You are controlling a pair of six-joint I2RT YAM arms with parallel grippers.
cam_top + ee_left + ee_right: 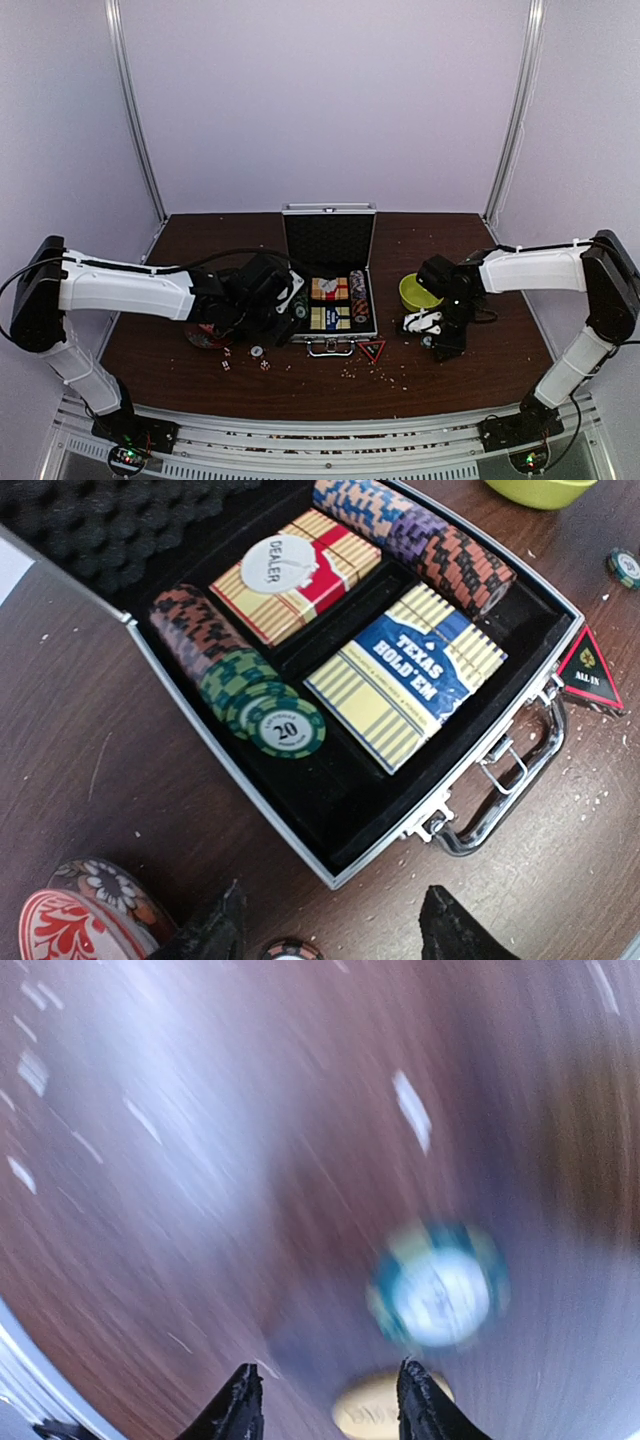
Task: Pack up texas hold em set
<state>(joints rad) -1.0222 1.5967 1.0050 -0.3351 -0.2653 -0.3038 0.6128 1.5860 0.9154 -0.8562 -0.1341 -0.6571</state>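
The table (70, 730) is dark brown wood with little white specks, and the case (220, 765) on it is shiny silver outside and black inside. One card deck (405, 675) is tan with stripes and a blue label, the other deck (310, 580) is tan with red, and the chips (262, 712) are green, rusty red, blue and purple with dark stripes. The bowl (540, 490) is lime green, the tin (75, 920) is red with white flowers, and the triangle button (590, 670) is black with a red edge.

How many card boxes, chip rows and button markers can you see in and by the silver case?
Card decks: 2
Chip rows in the case: 2
Round dealer button: 1
Triangular all-in button: 1
Total: 6
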